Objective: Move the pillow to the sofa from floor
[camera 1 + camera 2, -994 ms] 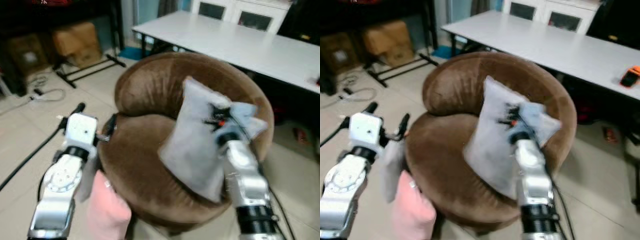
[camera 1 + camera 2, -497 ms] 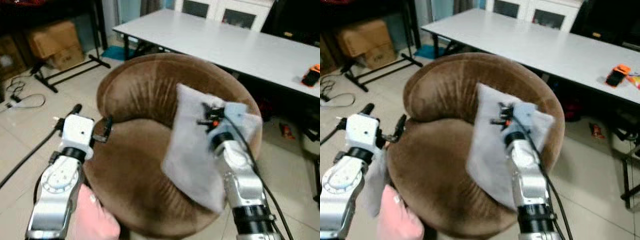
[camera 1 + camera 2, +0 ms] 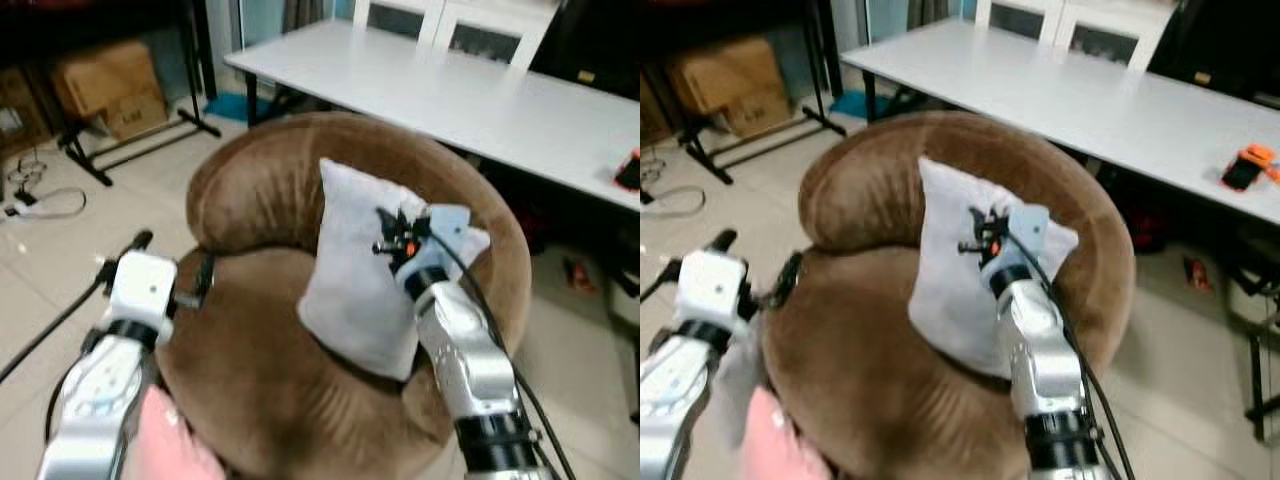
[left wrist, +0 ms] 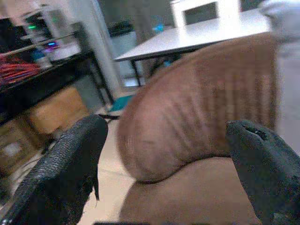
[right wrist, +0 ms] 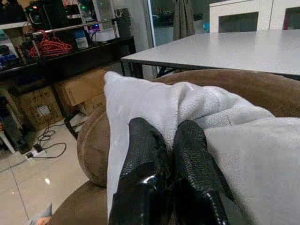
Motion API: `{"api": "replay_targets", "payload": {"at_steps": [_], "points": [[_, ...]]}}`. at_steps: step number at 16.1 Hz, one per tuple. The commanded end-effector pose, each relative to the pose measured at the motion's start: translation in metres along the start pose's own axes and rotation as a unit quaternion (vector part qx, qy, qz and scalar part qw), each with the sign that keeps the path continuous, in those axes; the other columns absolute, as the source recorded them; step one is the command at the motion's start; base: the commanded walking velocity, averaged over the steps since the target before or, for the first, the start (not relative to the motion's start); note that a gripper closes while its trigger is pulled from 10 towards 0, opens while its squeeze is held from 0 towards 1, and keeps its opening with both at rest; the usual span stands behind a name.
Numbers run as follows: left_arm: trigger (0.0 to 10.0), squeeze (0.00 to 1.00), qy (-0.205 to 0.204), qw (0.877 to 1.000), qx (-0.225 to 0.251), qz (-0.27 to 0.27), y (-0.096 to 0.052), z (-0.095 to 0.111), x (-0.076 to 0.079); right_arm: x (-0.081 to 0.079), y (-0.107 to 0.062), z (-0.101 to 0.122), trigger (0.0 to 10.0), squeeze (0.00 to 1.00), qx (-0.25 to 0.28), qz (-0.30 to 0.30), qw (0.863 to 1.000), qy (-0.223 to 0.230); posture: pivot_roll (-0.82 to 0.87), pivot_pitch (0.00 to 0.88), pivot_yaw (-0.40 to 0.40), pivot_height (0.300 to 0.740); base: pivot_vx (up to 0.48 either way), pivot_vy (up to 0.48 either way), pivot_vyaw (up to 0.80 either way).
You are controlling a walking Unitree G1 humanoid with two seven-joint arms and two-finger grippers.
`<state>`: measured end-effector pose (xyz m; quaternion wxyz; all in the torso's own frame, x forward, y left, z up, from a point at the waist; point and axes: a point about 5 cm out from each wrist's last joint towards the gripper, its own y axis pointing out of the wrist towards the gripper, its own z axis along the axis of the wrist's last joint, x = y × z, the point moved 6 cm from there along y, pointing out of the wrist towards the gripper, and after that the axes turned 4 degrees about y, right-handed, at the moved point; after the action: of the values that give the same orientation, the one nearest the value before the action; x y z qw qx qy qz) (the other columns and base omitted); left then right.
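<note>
A light grey pillow (image 3: 350, 290) stands on the seat of the round brown sofa (image 3: 260, 190), leaning against its backrest. My right gripper (image 3: 400, 235) is shut on the pillow's upper edge. In the right wrist view the two black fingers (image 5: 145, 159) are pressed together on the grey fabric (image 5: 140, 101). My left gripper (image 3: 175, 252) hovers at the sofa's left edge, open and holding nothing. In the left wrist view its fingers (image 4: 70, 164) stand wide apart, facing the brown backrest (image 4: 187, 112).
A long white table (image 3: 480, 90) runs behind the sofa, with an orange object (image 3: 1245, 165) on it. Cardboard boxes (image 3: 100, 85), a black stand (image 3: 130, 140) and floor cables (image 3: 40, 200) lie to the left. Something pink (image 3: 170, 440) sits under my left arm.
My right gripper has carried the pillow leftward and back, so it now leans more upright against the backrest. The left gripper has stayed open beside the sofa. The camera has shifted.
</note>
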<state>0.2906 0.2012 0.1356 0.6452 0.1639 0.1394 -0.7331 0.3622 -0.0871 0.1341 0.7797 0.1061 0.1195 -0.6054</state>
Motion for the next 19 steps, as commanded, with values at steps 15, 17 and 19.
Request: {"api": "replay_targets", "payload": {"at_steps": [15,17,19], "points": [[10.0,0.00,0.055,0.980,-0.041,-0.189,-0.040,-0.010,0.043,-0.050,0.019,0.000,10.0,0.00,-0.107,0.050,0.993,-0.017,0.14,0.000,-0.103,0.740,0.000,0.000,0.00],[10.0,0.00,0.054,0.979,-0.040,-0.191,-0.039,-0.010,0.044,-0.051,0.020,-0.001,10.0,0.00,-0.110,0.049,0.993,-0.007,0.14,0.000,-0.099,0.740,0.000,0.000,0.00],[10.0,0.00,0.055,0.978,-0.037,-0.200,-0.038,-0.009,0.046,-0.059,0.029,0.000,10.0,0.00,-0.110,0.047,0.993,0.017,0.13,0.000,-0.098,0.740,0.000,0.000,0.00]]}}
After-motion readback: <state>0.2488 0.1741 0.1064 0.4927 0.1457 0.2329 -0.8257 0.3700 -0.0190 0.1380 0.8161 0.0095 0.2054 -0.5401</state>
